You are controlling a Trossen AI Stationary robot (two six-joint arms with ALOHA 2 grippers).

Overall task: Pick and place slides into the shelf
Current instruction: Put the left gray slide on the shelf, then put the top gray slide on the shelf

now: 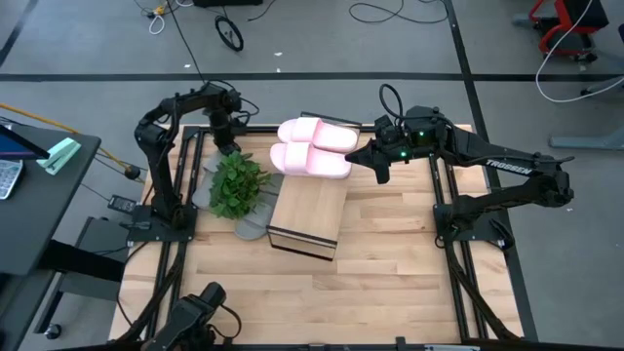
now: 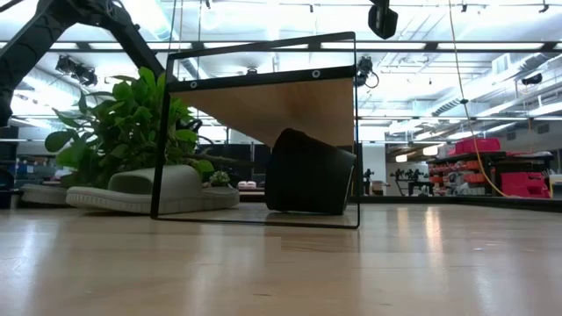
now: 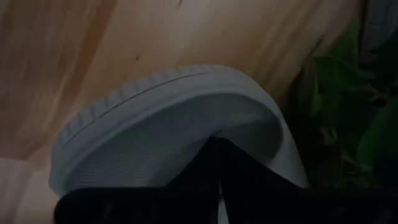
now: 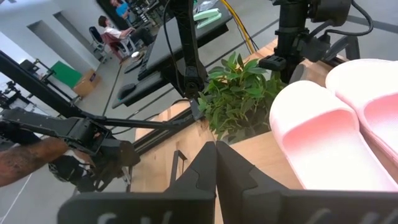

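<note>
1. The shelf (image 1: 308, 216) is seen on the tabletop (image 1: 390, 273) near its middle; its plank top is lit, while the inside is hidden from above.
2. Two pink slides (image 1: 314, 148) are laid side by side, touching each other, at the far end of the shelf; whether they rest on its top or just behind it cannot be told.
3. A grey slide (image 2: 149, 190) is seen in the low view on the tabletop just beside the shelf frame, under the plant (image 1: 237, 184); from above most of it is covered by the leaves.
4. A second grey slide (image 3: 168, 137) is shown footbed-up in the left wrist view, close under the left hand (image 3: 217, 162); its far part is cut off by the dark fingers.
5. The left hand (image 1: 226, 141) is held low beside the plant, at its far side. Its fingers appear pressed together, not clamped on the slide.
6. The right hand (image 1: 378, 162) is held just beside the pink slides, at their right. In the right wrist view its fingers (image 4: 199, 174) are seen together, with nothing between them.
7. A dark rounded object (image 2: 309, 172) is seen inside the shelf frame in the low view; what it is cannot be made out.
</note>
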